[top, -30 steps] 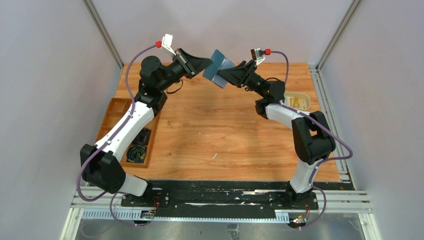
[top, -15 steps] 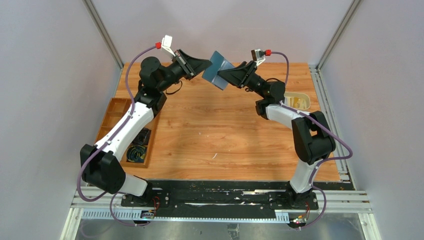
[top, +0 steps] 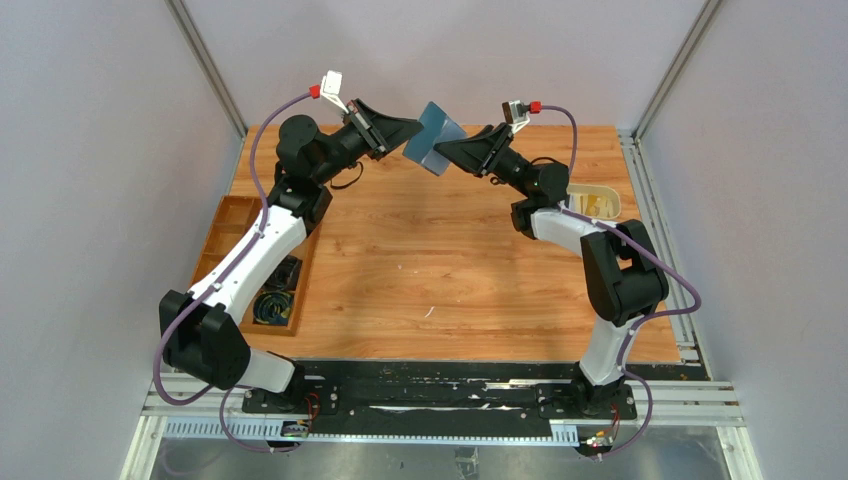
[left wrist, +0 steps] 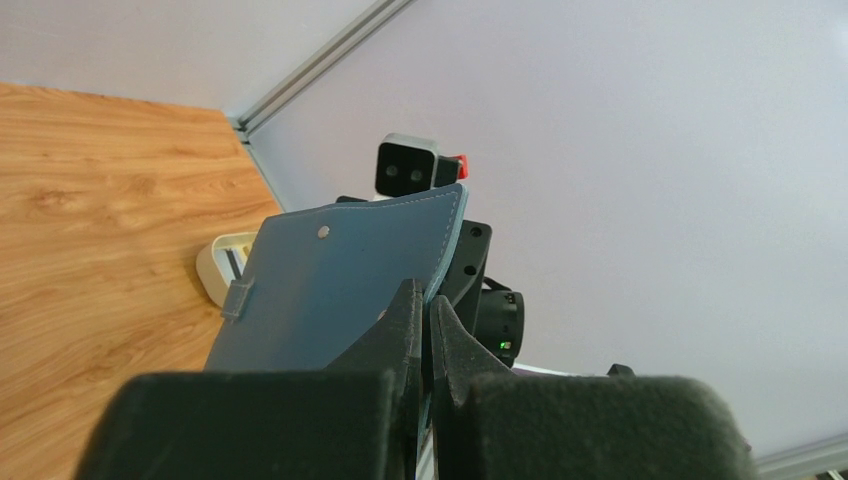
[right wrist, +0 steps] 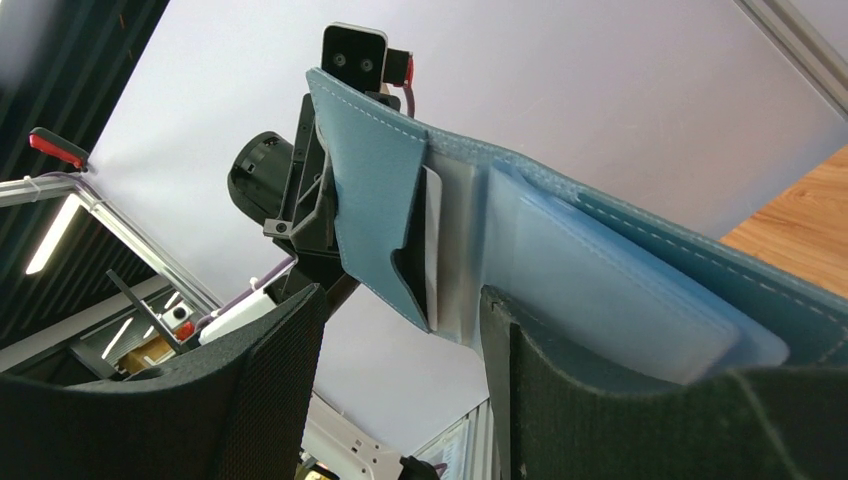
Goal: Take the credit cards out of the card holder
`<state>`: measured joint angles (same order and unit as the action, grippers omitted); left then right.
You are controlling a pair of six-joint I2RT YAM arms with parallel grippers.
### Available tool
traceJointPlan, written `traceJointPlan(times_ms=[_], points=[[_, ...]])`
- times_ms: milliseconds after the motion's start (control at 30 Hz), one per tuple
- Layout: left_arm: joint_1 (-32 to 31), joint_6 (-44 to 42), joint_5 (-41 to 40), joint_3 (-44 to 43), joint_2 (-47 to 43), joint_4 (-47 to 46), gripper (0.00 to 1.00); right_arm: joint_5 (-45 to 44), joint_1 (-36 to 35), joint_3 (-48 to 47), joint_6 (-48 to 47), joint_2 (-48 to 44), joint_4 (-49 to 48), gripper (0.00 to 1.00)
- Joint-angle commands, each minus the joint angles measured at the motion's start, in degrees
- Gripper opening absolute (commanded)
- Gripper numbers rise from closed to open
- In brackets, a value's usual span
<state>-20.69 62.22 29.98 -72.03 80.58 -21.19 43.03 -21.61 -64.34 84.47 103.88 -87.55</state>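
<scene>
Clamps blue stitched folding card holder (left wrist: 330, 280) aloft in left gripper (left wrist: 422, 300), faces pockets toward right gripper (right wrist: 395, 310), spread wide, seemingly poised for whitish thin card (right wrist: 432, 240).

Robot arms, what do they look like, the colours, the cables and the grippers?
The left arm and right arm have white link shells and black joint housings. A purple cable with a red plug runs along each. The left gripper and right gripper are black, each with two tapered fingers.
</scene>
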Motion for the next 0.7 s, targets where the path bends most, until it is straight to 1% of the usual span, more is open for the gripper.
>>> traceJointPlan(times_ms=[0, 300, 467, 667], points=[[0.38, 1.75, 2.05, 1.48, -1.14, -3.86, 0.00, 0.10, -0.48, -2.59, -0.27, 0.74, -2.45, 0.62], [0.47, 1.25, 1.71, 1.90, -0.46, -3.85, 0.00, 0.48, -0.89, -3.01, 0.29, -1.54, -2.52, 0.62], [0.64, 1.19, 1.47, 2.23, -0.03, -3.86, 0.00, 0.55, -0.89, -3.78, 1.37, -1.31, -3.25, 0.62], [1.97, 0.49, 1.03, 3.74, 0.44, -3.86, 0.00, 1.38, -0.90, -2.93, 1.85, -2.10, -3.85, 0.61]])
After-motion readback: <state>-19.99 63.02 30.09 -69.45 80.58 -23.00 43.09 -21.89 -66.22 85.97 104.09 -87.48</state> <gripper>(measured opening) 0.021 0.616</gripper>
